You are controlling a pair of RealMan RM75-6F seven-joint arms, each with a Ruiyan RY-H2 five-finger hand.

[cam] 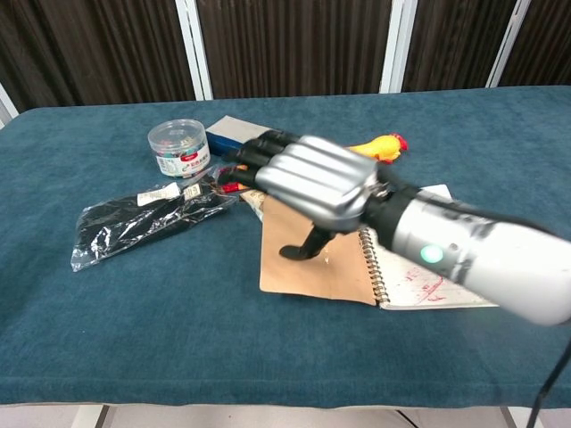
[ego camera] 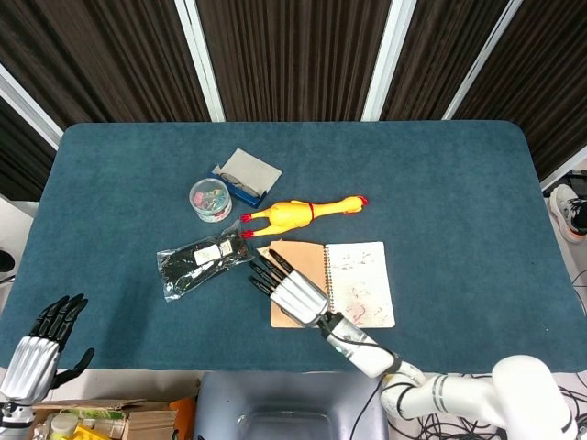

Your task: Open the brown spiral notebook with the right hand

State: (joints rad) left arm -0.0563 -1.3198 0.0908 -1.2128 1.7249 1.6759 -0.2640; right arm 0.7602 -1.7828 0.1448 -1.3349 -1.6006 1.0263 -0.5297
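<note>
The brown spiral notebook [ego camera: 307, 266] [cam: 308, 272] lies open on the table. Its brown cover is folded flat to the left and a white scribbled page [ego camera: 359, 284] [cam: 428, 285] faces up on the right. My right hand [ego camera: 289, 289] [cam: 312, 178] hovers over the brown cover with its fingers spread and nothing in them. In the chest view it hides part of the cover and the things behind it. My left hand [ego camera: 37, 344] hangs off the table's near left corner, fingers apart and empty, seen only in the head view.
A yellow rubber chicken [ego camera: 298, 211] [cam: 379, 147] lies just behind the notebook. A black packet in clear wrap [ego camera: 202, 257] [cam: 143, 218] lies to the left, with a round clear tub [ego camera: 210, 199] [cam: 178, 147] and a blue box [ego camera: 246, 174] [cam: 230, 135] behind it.
</note>
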